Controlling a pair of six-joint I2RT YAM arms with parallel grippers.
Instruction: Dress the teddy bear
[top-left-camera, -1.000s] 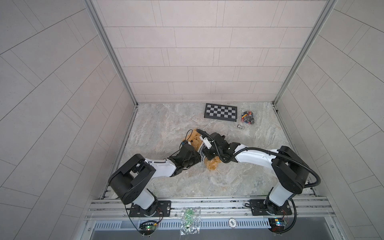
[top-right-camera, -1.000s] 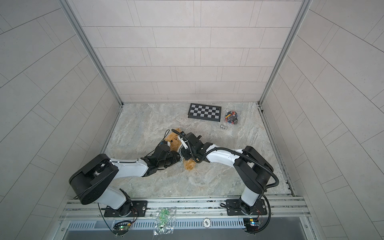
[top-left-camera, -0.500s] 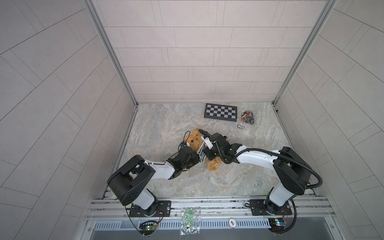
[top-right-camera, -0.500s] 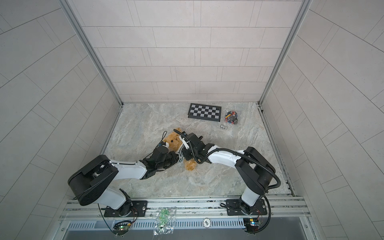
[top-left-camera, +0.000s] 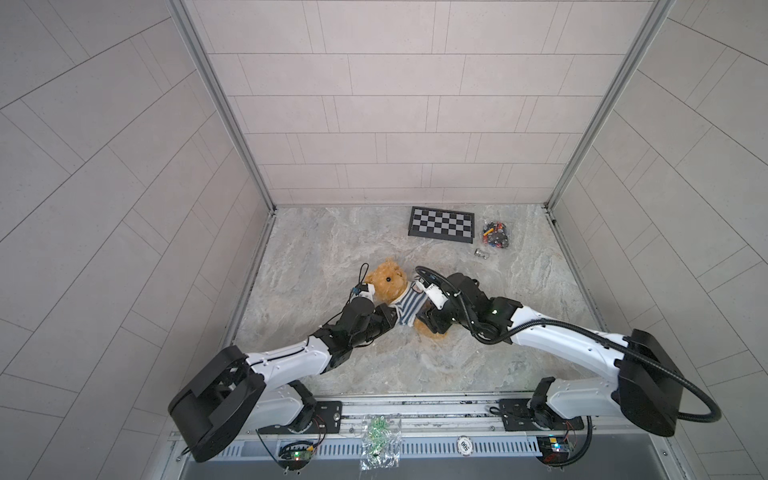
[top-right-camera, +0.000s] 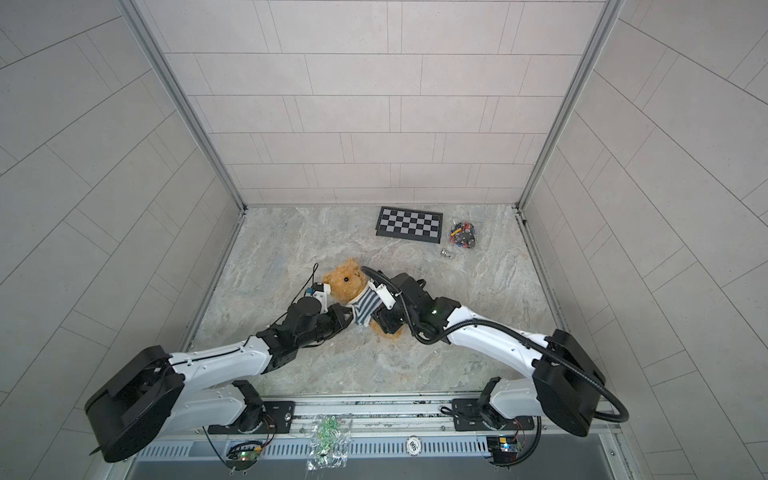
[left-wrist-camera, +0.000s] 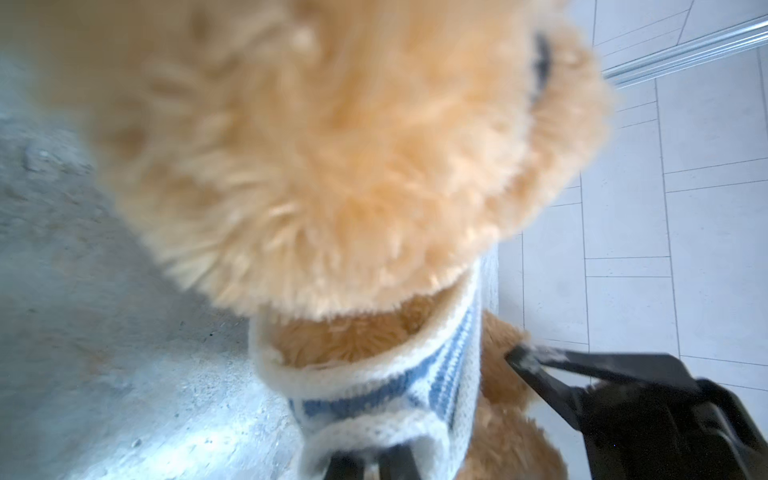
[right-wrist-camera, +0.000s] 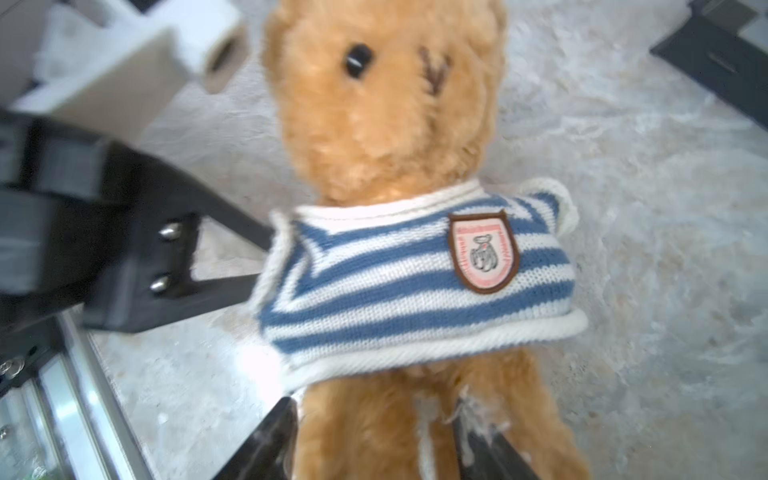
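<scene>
Now, teddy bear (right-wrist-camera: 386, 124) in striped sweater (right-wrist-camera: 415, 270), supine

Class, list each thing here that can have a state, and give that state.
teddy bear: lying face up, dressed on its torso.
striped sweater: on the bear, collar below the head.
left gripper: shut on the sweater's edge.
right gripper: open, jaws either side of the bear's legs.
checkerboard: lying flat.

White-shelled left arm (top-left-camera: 286, 365) and right arm (top-left-camera: 573, 349) have black joints, a ribbed black cable (top-left-camera: 552, 322), silver screws (right-wrist-camera: 159, 284).
</scene>
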